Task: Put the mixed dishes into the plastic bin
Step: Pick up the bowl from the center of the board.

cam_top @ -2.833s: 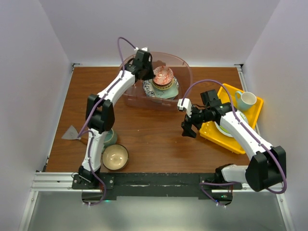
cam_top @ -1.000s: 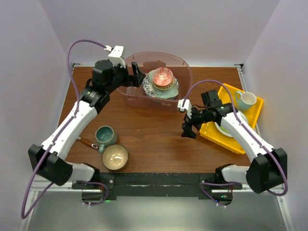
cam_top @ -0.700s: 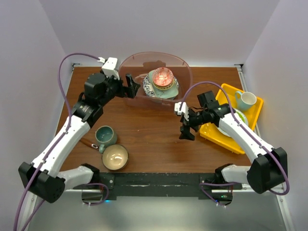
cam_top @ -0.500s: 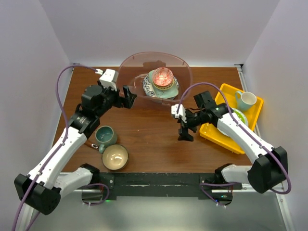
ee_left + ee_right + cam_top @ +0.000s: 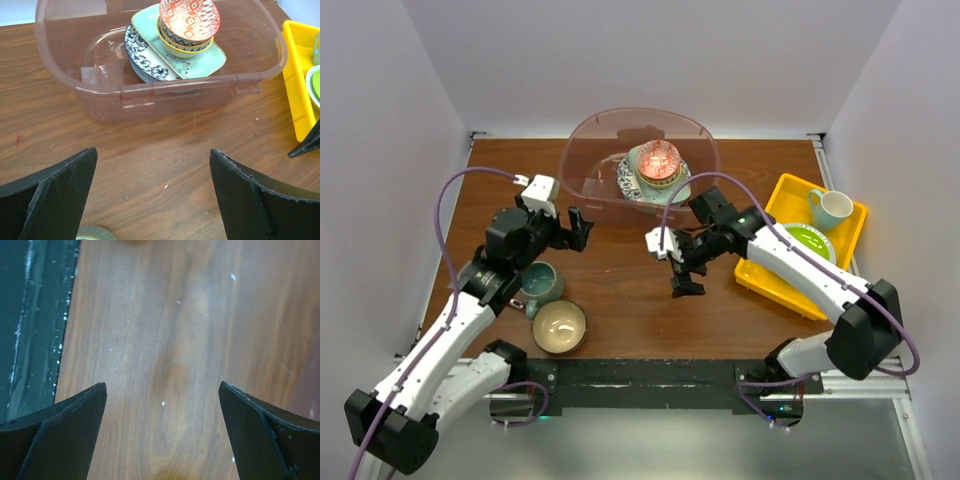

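Pick-up step, as I judge it; left gripper (image 5: 577, 228) and right gripper (image 5: 681, 271) both gape wide, holding nothing; the plastic bin (image 5: 165, 100) sits far centre, stacked dishes (image 5: 655, 170) inside; teal mug (image 5: 538, 281) and tan bowl (image 5: 559, 326) lie near left; next the right claw must go to the tan bowl.

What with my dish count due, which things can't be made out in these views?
- Teal mug: top view, left arm covers its left side; left wrist view, at most a sliver at the bottom edge.
- Blue-patterned plate: both views, mint dish and bowls hide most of it; what lies beneath is unseen.
- Lime-green plate: top view, right arm overlaps it.
- Right wrist view: bare table only.
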### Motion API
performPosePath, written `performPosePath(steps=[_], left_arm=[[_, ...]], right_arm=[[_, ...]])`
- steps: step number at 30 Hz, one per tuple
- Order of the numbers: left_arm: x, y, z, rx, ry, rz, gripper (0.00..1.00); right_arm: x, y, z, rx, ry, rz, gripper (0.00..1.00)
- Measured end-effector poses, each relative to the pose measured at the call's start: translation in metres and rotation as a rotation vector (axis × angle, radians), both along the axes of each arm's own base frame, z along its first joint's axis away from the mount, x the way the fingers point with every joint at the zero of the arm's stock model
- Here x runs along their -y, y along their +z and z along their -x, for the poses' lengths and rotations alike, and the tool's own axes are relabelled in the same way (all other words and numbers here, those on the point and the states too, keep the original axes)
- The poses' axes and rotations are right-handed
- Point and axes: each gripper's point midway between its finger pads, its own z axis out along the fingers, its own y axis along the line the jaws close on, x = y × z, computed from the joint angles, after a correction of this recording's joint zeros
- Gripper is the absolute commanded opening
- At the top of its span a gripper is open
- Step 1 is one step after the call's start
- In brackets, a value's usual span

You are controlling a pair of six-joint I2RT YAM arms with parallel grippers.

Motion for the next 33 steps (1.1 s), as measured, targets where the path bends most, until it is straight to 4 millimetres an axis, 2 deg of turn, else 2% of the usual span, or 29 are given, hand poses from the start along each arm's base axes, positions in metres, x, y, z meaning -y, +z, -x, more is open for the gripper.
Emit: performPosePath(steps=[8,14,25,33], left_arm=[[-0.016,0.0,0.006,0.027,0.062,-0.018,1.0],[-0.026,0.006,0.009,0.057,0.101,-0.023,1.0],[-0.046,0.013,0.012,0.09,0.192,-0.049,1.0],[-0.061,0.021,0.017,0.119,0.251,-0.051,1.0]], right_arm=[[-0.046,-0.02,0.034,-0.014,0.183,0.077,0.98],[-0.072,-0.034,0.054,0.015,0.274,0.141,0.98],[-0.11,-0.041,0.075,0.121,0.383,0.206,0.98],[-0.132,-0.04,0.083,0.171,0.425,0.218,0.98]])
